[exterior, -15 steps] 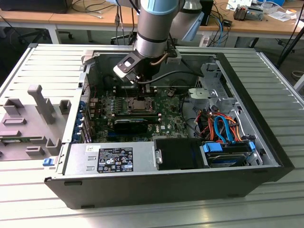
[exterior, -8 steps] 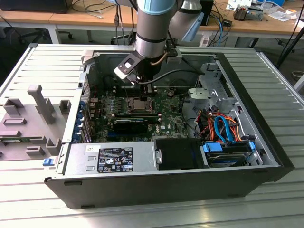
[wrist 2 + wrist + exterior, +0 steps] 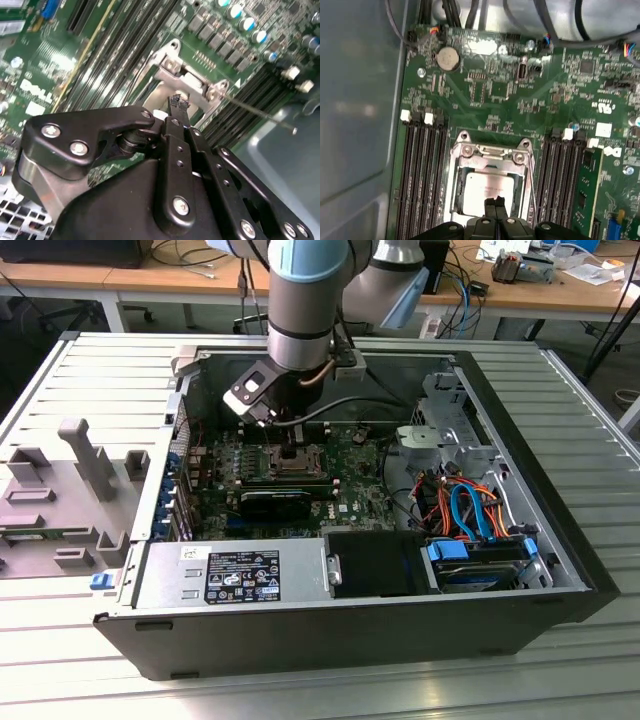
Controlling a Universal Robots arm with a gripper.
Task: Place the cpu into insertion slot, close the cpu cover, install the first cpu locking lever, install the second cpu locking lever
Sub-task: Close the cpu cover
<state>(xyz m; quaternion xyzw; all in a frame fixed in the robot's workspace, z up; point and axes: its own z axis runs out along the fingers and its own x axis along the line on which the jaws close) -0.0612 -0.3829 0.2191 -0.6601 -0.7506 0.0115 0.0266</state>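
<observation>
Cpu [image 3: 487,189] sits in the insertion slot [image 3: 451,190] on the green motherboard [image 3: 495,90]. The silvery cpu cover [image 3: 492,157] frames it, and a thin lever rod [image 3: 533,187] runs along one side. Gripper [image 3: 494,201] is closed, fingertips pressed together with nothing between them, right over the cpu's edge. Memory slots [image 3: 420,175] flank the socket, and the board lies in an open computer case [image 3: 300,630] on the desk [image 3: 60,680].
</observation>
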